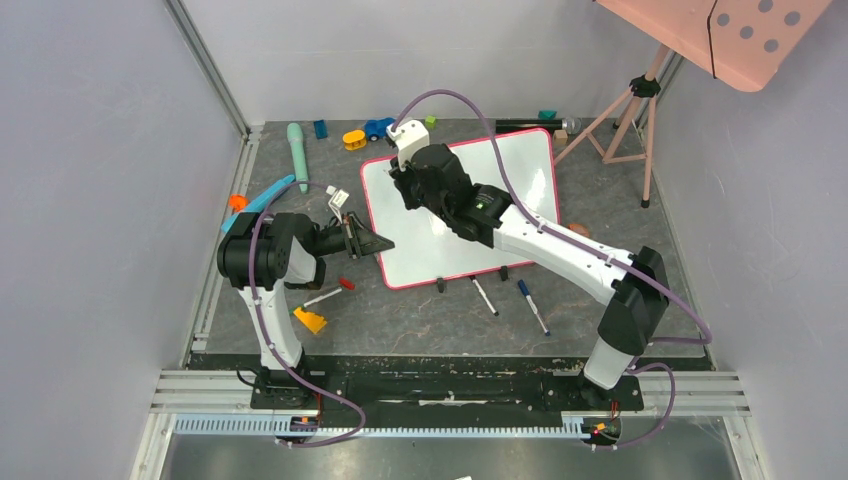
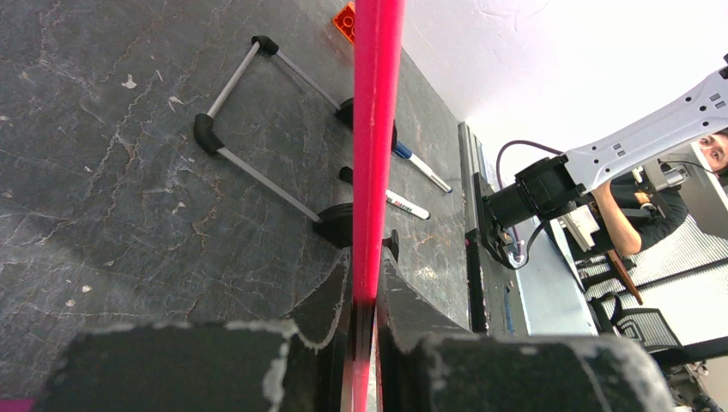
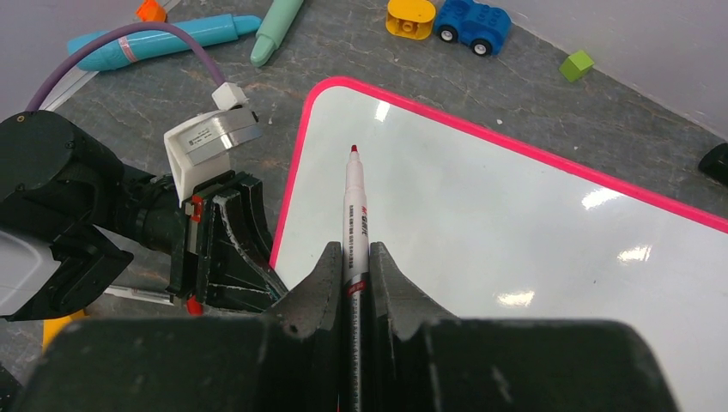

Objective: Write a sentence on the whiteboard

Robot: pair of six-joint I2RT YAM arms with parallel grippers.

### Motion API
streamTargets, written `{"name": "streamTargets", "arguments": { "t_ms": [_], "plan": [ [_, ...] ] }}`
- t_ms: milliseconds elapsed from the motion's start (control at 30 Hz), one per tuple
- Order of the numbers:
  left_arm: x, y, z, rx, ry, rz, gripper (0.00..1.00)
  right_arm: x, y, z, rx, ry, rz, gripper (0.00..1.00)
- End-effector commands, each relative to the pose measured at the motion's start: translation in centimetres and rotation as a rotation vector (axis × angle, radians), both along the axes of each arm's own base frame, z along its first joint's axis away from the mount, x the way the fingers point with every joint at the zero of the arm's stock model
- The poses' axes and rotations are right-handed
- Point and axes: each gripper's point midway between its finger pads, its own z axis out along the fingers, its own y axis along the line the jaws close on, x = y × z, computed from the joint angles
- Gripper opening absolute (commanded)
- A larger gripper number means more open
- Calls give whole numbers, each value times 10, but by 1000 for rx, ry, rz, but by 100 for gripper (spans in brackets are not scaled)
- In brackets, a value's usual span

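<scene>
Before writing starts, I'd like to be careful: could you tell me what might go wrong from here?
The left pincer clamps only the frame edge of the whiteboard, so writing pressure might shift or tip the board. The marker is pinched low on its barrel in the right pincer; pressing could push it back. Its tip is near the corner, so strokes may hit the frame.

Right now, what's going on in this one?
The left end effector is shut on the left edge of the whiteboard, apparently steadying it. The right end effector grips a red-tipped marker and points it at the board near its far-left corner. No writing shows on the visible surface yet. Whether the tip touches the board cannot be told.
</scene>
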Motion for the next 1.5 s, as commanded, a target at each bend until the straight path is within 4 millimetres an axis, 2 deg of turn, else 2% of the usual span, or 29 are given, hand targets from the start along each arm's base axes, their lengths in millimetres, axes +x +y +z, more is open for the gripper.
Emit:
{"name": "streamTargets", "arguments": {
  "t_ms": [0,400,767,1167,1467],
  "plan": [
    [-15,-8,-14,18,-42,-55,2,-2,1,29,86,-43,-5,0],
    [-14,-8,-14,18,-44,-55,2,-13,1,32,114,-38,42,0],
    [-15,-9,-14,18,-43,-56,2,-17,-8,13,73,-10,25,0],
    [-14,-8,-14,18,-44,-54,2,-13,5,10,81,3,49,0],
    [-15,-8,-14,18,-42,-57,2,-13,7,9,81,6,58,0]
  ]
}}
